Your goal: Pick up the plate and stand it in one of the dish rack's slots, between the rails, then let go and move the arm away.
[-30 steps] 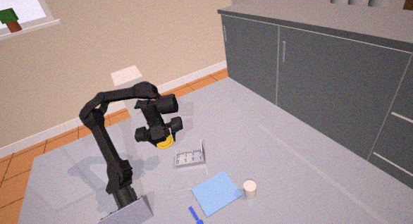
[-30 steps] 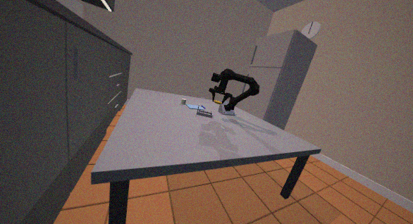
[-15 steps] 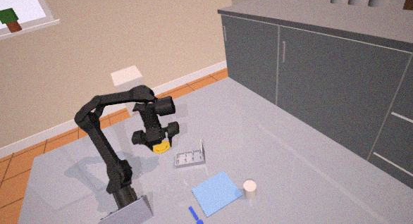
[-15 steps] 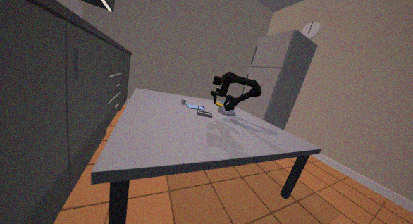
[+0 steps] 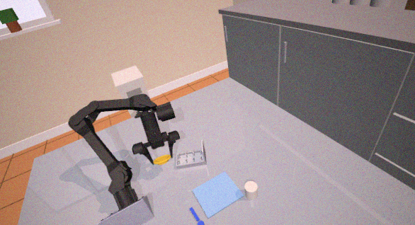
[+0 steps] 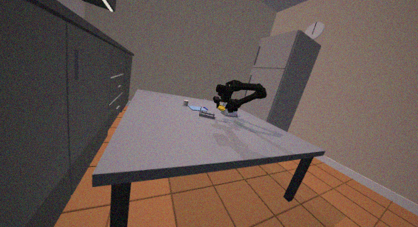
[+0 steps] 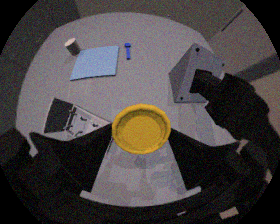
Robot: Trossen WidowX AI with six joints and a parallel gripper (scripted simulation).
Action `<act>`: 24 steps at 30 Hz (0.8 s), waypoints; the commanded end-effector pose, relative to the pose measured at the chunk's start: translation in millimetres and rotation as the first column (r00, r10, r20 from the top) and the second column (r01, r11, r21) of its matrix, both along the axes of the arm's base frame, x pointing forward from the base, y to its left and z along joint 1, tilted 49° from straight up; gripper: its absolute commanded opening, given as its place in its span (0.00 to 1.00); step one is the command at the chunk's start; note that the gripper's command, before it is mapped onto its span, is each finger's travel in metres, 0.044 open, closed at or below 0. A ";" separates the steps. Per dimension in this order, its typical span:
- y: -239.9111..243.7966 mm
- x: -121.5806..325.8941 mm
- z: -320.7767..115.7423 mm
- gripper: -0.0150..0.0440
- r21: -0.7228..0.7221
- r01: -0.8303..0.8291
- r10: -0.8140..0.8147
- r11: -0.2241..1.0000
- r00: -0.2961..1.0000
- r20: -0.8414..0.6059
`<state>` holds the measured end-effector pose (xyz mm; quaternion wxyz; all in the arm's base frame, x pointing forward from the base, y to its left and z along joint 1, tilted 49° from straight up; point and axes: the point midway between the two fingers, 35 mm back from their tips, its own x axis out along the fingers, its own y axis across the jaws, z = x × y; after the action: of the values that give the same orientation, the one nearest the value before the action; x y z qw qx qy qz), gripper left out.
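The gripper pinches the plate across its rim; it appears stiff, light and probably slippery.

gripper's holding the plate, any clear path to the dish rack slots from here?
Probably yes. The gripper is shut on the yellow plate just beside the dish rack, and nothing lies between them. The blue cloth and the cup lie off to the side.
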<state>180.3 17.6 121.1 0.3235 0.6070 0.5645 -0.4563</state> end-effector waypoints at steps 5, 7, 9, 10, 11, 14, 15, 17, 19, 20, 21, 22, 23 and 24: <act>-2.1 -5.1 -15.0 0.25 -0.174 -0.106 0.115 0.979 0.992 0.042; -2.9 -5.2 -18.1 0.25 -0.217 -0.129 0.144 0.968 0.988 0.053; -3.7 -5.0 -20.9 0.25 -0.260 -0.150 0.172 0.954 0.983 0.064; -4.1 -4.8 -22.2 0.25 -0.280 -0.160 0.186 0.946 0.980 0.069; -4.5 -4.6 -23.4 0.25 -0.301 -0.169 0.200 0.938 0.977 0.075; -5.6 -3.4 -26.6 0.25 -0.362 -0.193 0.241 0.912 0.966 0.092; -6.0 -2.9 -27.6 0.25 -0.382 -0.199 0.254 0.902 0.962 0.098; -6.6 -1.8 -29.2 0.25 -0.421 -0.210 0.280 0.882 0.954 0.110; -7.2 -0.5 -30.6 0.25 -0.460 -0.219 0.305 0.861 0.944 0.123; -7.5 0.2 -31.1 0.25 -0.478 -0.222 0.318 0.850 0.939 0.129; -7.7 1.0 -31.6 0.25 -0.496 -0.224 0.330 0.839 0.934 0.135; -7.9 1.8 -32.1 0.25 -0.514 -0.226 0.342 0.827 0.929 0.142; -8.0 2.6 -32.4 0.25 -0.532 -0.227 0.354 0.816 0.923 0.148; -8.1 3.5 -32.7 0.25 -0.549 -0.228 0.366 0.804 0.918 0.155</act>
<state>183.1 10.8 89.8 0.5848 0.4646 0.4819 -0.4582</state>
